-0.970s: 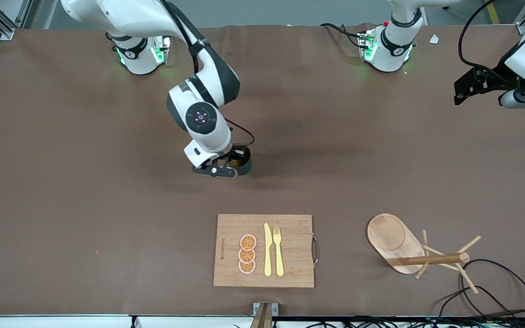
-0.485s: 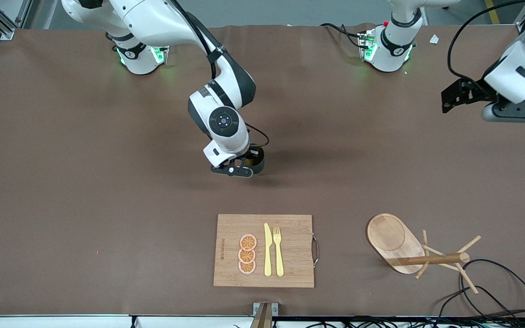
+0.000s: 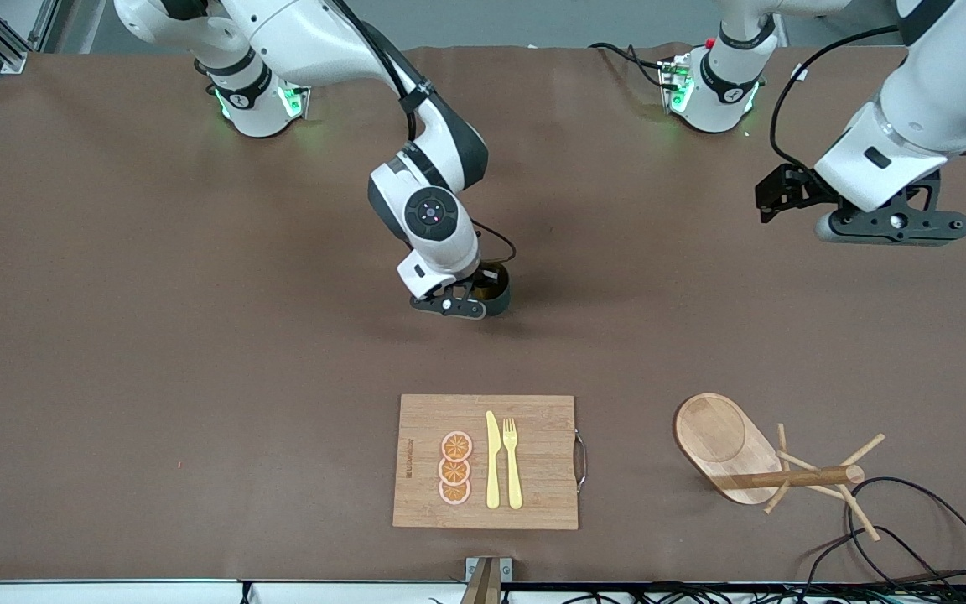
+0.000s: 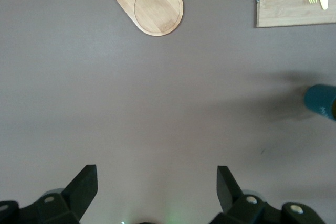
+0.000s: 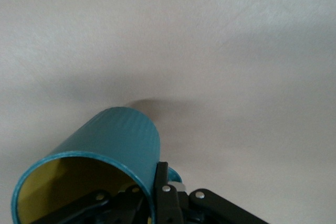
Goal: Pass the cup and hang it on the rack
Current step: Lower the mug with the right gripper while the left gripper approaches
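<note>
The cup [image 3: 493,286] hangs above the table's [image 3: 156,335] middle, empty, its wall pinched by the right gripper [image 3: 464,299] — one finger inside. The left gripper [image 3: 890,225], spread wide, hovers toward the left arm's end. The rack [image 3: 751,457] stands nearer the front camera beside the cutting board [image 3: 533,457] — its printed mark unreadable — holding orange slices [image 3: 455,468], knife [image 3: 492,460] and fork [image 3: 512,461].

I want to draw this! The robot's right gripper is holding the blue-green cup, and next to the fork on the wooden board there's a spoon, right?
Not a spoon: a yellow knife lies beside the fork on the board, as the front view shows. The right gripper does hold the cup.
</note>
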Motion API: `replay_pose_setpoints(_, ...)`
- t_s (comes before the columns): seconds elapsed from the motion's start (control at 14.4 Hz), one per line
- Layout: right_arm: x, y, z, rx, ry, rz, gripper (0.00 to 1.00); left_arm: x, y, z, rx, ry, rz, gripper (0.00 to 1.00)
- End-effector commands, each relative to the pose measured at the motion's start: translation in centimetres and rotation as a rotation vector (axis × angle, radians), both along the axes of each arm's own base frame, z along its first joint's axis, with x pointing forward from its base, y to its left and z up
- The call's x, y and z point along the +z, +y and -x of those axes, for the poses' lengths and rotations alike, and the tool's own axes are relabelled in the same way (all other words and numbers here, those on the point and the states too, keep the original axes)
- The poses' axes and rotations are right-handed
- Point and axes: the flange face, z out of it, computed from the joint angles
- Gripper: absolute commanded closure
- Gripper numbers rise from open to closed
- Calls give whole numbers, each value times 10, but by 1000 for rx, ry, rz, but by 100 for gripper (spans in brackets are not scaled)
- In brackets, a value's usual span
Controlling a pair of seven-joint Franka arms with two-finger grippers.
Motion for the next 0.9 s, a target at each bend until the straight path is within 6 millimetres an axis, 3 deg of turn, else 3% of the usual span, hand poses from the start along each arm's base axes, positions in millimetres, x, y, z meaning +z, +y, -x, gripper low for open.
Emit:
replay_pose_setpoints(0.0, -9, 7, 2, -18, 6, -2, 99, 2, -10, -3, 35, -27, -18, 0)
replay_pose_setpoints(0.14, -14, 6, 2, -17, 8, 1, 93, -3, -13, -8, 51, -32, -16, 0)
replay_pose_setpoints(0.35, -11, 7, 1, -15, -5, -5, 0, -9, -17, -16, 50, -53, -6, 0)
replay_pose_setpoints(0.62, -1, 0, -6, 14, -10, -11, 0, -18, -25, -26, 71, -89, 10, 0)
replay_pose_setpoints(0.83, 41, -18, -18, 51, 25, -3, 0, -36, -58, -28, 108, -87, 12, 0)
